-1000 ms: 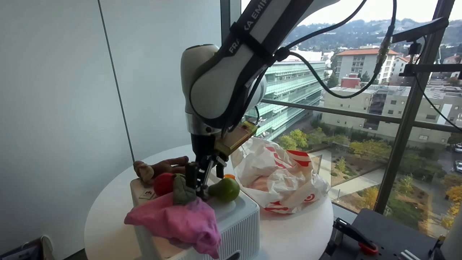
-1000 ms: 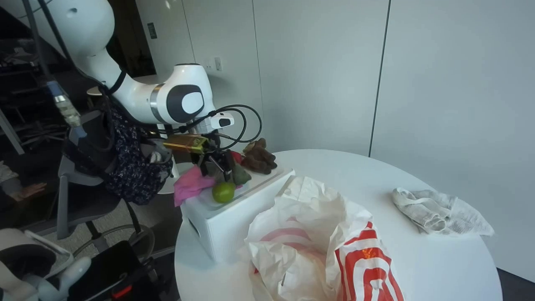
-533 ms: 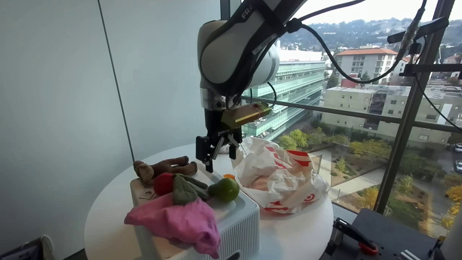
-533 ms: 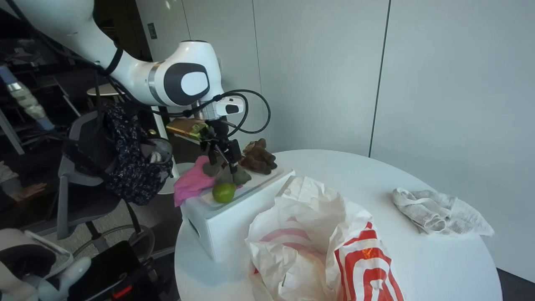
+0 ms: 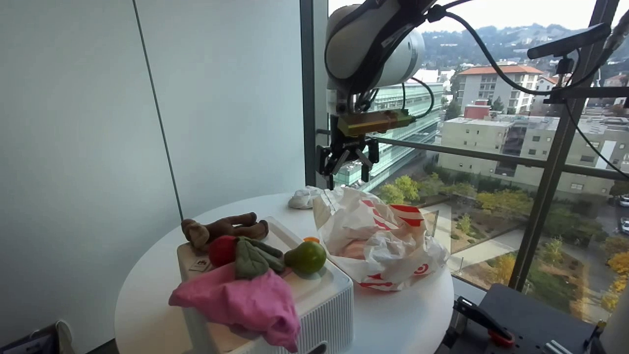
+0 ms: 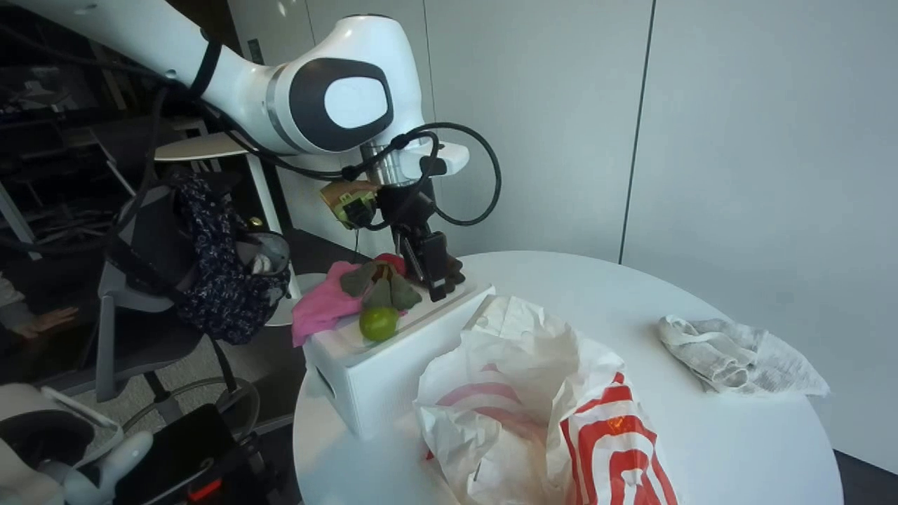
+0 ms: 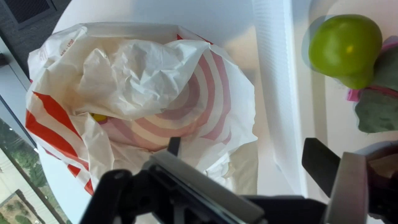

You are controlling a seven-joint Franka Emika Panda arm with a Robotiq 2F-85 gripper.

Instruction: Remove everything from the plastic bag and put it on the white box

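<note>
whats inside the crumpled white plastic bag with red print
Inside the crumpled white plastic bag, a small yellow patch shows in the wrist view; what it belongs to is unclear. Crumpled folds hide whatever else may lie beneath.

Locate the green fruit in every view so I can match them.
In an exterior view: green fruit, lower middle.
In an exterior view: green fruit, below and left of centre.
Wrist view: green fruit, upper right.
Shared landmark: the red-printed plastic bag beside the white box.
</note>
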